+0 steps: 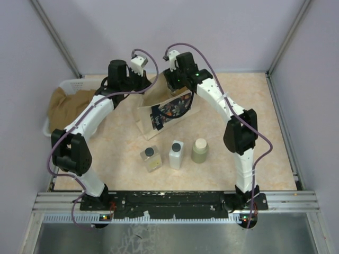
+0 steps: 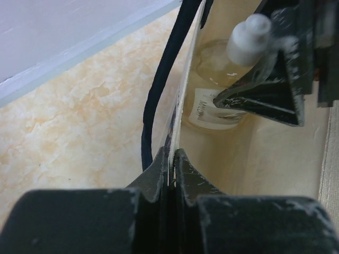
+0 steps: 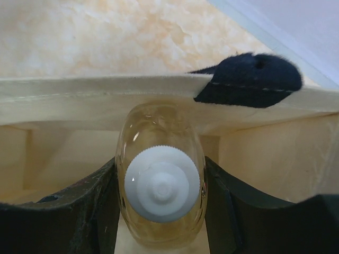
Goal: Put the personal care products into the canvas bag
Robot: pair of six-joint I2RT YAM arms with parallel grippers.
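Pinches the top edge of the canvas bag [image 1: 168, 108] between the left fingers [image 2: 168, 164], squeezed together on the cloth, with the dark handle [image 2: 159, 79] just beside them. Holds the bag mouth open near the far side of the table [image 1: 265, 132]. Grips the amber bottle [image 3: 159, 127] with the right fingers [image 3: 160, 169], one on each side of the clear body, clamped on it. Holds that bottle inside the open bag, white cap [image 3: 161, 182] on top, with beige cloth all round it. Shows, from the left wrist, the same bottle and its label in the bag. Cannot tell if it touches the bottom. Finds three more bottles standing in a row on the table, just in front of the bag: the clear square bottle [image 1: 151, 159] with a black cap on the left, the white bottle [image 1: 176, 154] with a dark cap in the middle, and the olive-green bottle [image 1: 199, 151] with a cream cap on the right. Stand close together but apart from each other. Finds a white basket [image 1: 63, 85] at the far left of the table, with a brown cloth [image 1: 66, 106] lying in it.
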